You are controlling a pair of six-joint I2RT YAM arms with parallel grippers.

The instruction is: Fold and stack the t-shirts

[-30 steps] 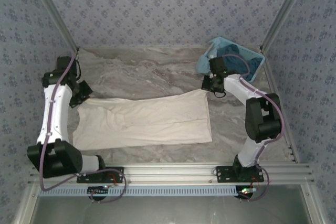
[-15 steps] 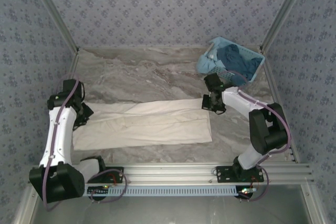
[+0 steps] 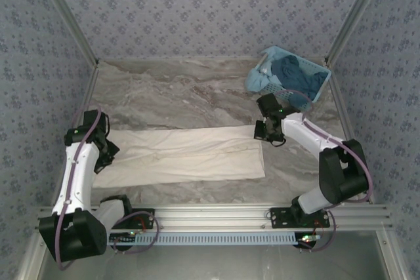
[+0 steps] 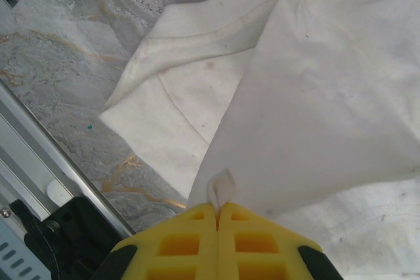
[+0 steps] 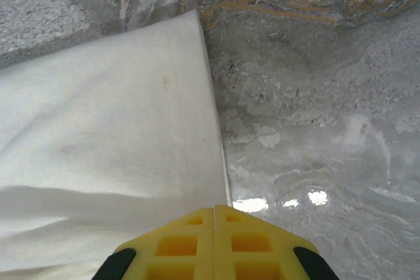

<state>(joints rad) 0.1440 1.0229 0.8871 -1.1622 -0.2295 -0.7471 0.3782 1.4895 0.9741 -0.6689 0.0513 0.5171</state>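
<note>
Your left tool (image 4: 217,209) is pinched shut on a fold of the t-shirt (image 3: 190,155). Your right tool (image 5: 214,213) is clamped on its hem, just above the desk (image 3: 177,90).

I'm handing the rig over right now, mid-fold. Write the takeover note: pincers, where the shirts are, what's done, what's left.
Left pincer: shut on the cream t-shirt at its sleeve end.
Right pincer: shut on the same shirt at its hem end.
The shirt lies as a long strip across the table, with the held layer lifted over the layer below.
Basket, far right, holds dark blue clothes.
Done: lengthwise fold partly made.
Left: lay the edge down, release, fold across, then probably fold the basket's clothes and stack.
</note>
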